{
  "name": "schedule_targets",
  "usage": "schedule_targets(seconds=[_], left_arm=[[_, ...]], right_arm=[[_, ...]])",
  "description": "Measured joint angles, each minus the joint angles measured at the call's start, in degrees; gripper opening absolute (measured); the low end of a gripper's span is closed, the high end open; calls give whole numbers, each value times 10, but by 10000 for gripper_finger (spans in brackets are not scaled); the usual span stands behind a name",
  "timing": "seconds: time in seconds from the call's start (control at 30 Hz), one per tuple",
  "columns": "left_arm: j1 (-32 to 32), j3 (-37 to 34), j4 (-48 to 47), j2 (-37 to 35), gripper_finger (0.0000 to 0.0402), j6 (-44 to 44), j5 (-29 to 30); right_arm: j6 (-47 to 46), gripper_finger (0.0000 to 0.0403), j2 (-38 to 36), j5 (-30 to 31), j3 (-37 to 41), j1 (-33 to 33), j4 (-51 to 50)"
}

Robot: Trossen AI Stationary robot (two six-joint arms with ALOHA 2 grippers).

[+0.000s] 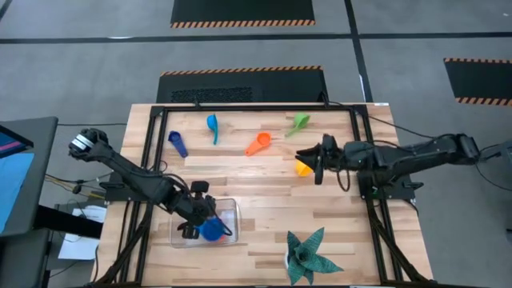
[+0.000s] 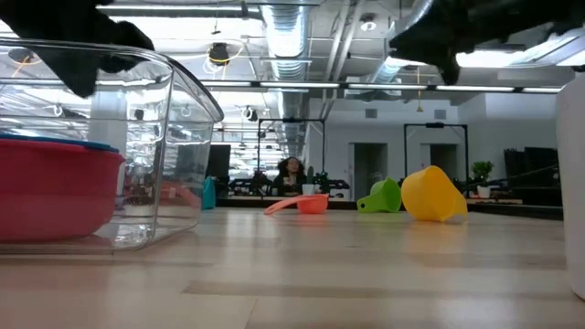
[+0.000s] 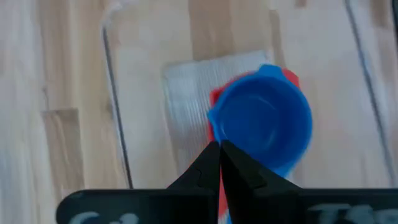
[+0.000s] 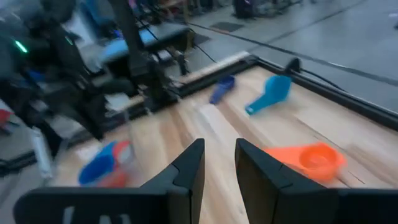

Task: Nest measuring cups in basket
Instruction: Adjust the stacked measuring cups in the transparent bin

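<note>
The wooden table [image 1: 264, 172] is bordered by a black frame [image 1: 256, 107]; its middle, between the basket and the far row of cups, lies bare. The left arm [image 1: 136, 178] reaches in from the left edge to the near-left part of the table, and the right arm [image 1: 408, 156] comes from the right edge toward the centre. The clear basket [image 1: 230, 210] sits near the front edge, left of centre. A dark green spiky plant [image 1: 308, 254] stands at the near edge, well apart on the right.

Inside the basket a blue cup [image 3: 264, 121] sits nested in a red cup [image 3: 216, 99]. The left gripper [image 3: 219, 163] hovers just over them, its fingers pressed together and holding nothing.

The right gripper [image 4: 219, 163], narrowly open and empty, hangs well above the yellow cup [image 1: 303, 168], which lies tipped on its side. Along the far part of the table lie the green cup [image 1: 299, 122], the orange cup [image 1: 258, 144], the light blue cup [image 1: 212, 126] and the dark blue cup [image 1: 177, 143], all apart from one another with bare wood between them.
</note>
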State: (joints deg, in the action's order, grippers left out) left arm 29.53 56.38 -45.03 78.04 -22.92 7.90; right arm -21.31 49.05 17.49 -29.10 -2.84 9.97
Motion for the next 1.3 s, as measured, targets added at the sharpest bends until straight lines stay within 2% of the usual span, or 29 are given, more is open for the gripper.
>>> schedule_targets(seconds=[0.07, 0.23, 0.43, 0.5, 0.7, 0.87, 1.1, 1.3], left_arm=[[2, 0, -10, 8, 0, 4, 8], [15, 0, -15, 53, 0, 31, 21], [24, 0, -55, 105, 0, 35, 101], [26, 0, -58, 114, 0, 39, 109], [26, 0, -74, 121, 0, 63, 28], [26, 0, -84, 106, 0, 63, -10], [28, 0, -79, 96, 0, 50, -131], [30, 0, -72, 96, 0, 36, -141]], right_arm=[[-13, 113, -4, -25, 5, 26, -8], [-16, 113, 8, -30, 4, 45, -6], [-22, 113, 13, -32, 4, 35, -11], [-22, 113, 12, -33, 4, 30, -9], [-22, 113, 12, -33, 4, 21, -12], [-22, 113, 12, -29, 4, 22, -25], [-22, 113, 12, -26, 4, 22, -31], [-22, 113, 12, -26, 4, 22, -31]])
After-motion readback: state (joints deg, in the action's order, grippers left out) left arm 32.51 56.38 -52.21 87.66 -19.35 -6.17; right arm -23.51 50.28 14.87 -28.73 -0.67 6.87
